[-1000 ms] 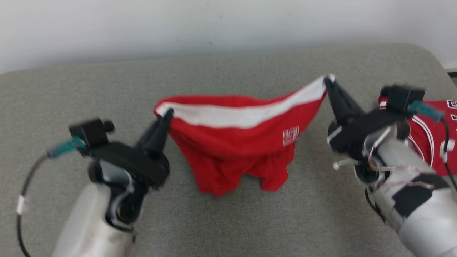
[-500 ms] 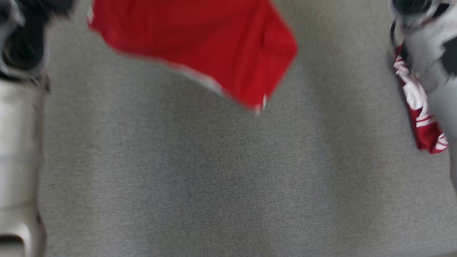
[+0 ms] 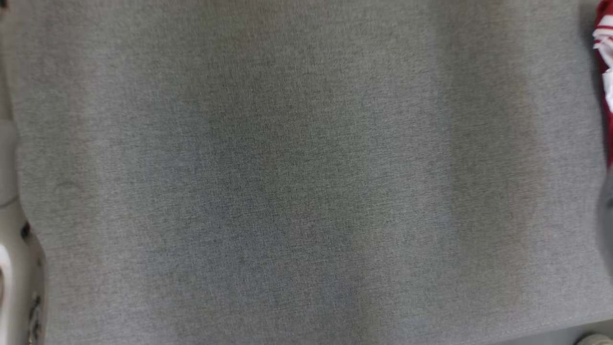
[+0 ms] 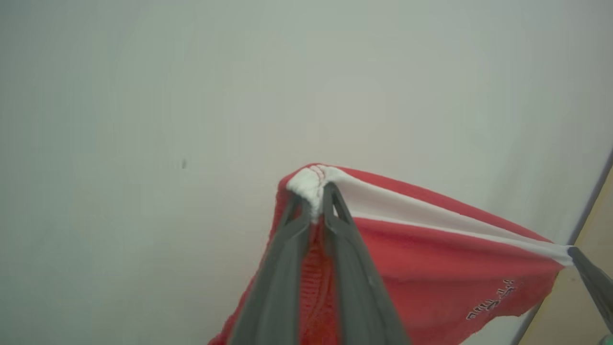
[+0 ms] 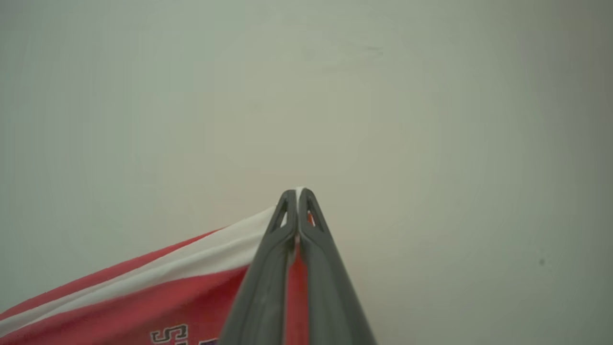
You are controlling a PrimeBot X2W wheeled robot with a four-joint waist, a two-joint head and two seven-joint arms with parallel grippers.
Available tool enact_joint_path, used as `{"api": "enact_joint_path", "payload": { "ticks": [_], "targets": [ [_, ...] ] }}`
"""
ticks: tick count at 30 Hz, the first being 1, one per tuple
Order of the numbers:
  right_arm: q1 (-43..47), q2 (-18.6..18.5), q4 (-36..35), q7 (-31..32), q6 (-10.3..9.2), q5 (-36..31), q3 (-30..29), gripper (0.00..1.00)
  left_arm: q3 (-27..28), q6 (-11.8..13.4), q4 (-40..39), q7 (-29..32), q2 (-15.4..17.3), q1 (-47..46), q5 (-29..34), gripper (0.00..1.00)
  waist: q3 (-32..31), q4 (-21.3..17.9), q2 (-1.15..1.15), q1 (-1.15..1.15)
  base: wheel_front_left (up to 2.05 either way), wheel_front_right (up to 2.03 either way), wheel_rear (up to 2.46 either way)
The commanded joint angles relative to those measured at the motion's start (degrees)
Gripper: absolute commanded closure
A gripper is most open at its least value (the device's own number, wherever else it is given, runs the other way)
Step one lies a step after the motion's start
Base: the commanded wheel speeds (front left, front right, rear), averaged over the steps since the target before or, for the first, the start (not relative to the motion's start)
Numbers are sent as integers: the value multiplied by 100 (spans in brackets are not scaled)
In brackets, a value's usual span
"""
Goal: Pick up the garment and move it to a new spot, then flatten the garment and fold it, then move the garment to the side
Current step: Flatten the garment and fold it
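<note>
Against pale wall [image 4: 143, 96], pinching red garment [image 4: 431, 258] by its white waistband [image 4: 431, 214]: left gripper [image 4: 313, 201] clamped on left corner, right gripper [image 5: 297, 194] on right.

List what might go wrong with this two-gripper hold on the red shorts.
Left gripper and right gripper each pinch just a corner of the red shorts' white waistband; either end may slip out. The red-and-white jersey lies at the grey cushion's right side; lowered shorts could land on it.
</note>
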Motion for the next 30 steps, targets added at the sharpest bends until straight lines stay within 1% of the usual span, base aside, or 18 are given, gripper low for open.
{"api": "enact_joint_path", "payload": {
  "ticks": [1, 5, 6, 8, 9, 15, 19, 23, 25, 27, 30],
  "targets": [
    [359, 78, 20, -23, -21, -211, -37, 100, -38, -16, 173, -162, 41, 228, -64, 100, 235, -22, -1, -2, 0, 0, 0],
    [815, 143, 74, -24, -20, -378, 187, 100, -274, -33, 378, -372, 14, 643, -203, 100, 299, -18, -1, -2, 0, 0, 0],
    [928, 120, 52, -24, -20, -386, 253, 100, -361, -35, 367, -410, 11, 755, -243, 100, 304, -14, -1, -2, 0, 0, 0],
    [1256, 7, -73, -24, -20, -252, 525, 100, -623, -34, 209, -492, 63, 1146, -539, 100, 256, 10, -1, -2, 0, 0, 0],
    [1256, 7, -73, -24, -20, -252, 525, 100, -623, -34, 209, -492, 63, 1146, -539, 100, 256, 10, -1, -2, 0, 0, 0],
    [2016, -428, -584, -24, -19, 235, 1093, 100, -1004, -36, -371, -572, 298, 2089, -1121, 100, -170, 96, -1, -2, 0, 0, 0],
    [2576, -836, -831, -2, -20, 640, 1517, 100, -1079, -36, -698, -583, 431, 2806, -1464, 100, -631, 154, -1, -2, 0, 0, 0],
    [3226, -1253, -1130, 409, -20, 1171, 1940, 100, -1218, -37, -917, -582, 520, 3601, -1638, 100, -1126, 200, -1, -2, 0, 0, 0],
    [3609, -1479, -1290, 758, -20, 1379, 2060, 100, -1337, -37, -990, -583, 586, 3991, -1586, 100, -1363, 220, -1, -2, 0, 0, 0],
    [4041, -1657, -1490, 1144, -19, 1567, 2137, 100, -1455, -36, -1019, -584, 584, 4404, -1570, 100, -1597, 241, -1, -2, 0, 0, 0],
    [4710, -1981, -1817, 1705, -20, 1663, 2177, 100, -1591, -37, -1021, -584, 542, 4983, -1590, 100, -1890, 258, -1, -2, 0, 0, 0]
  ]
}}
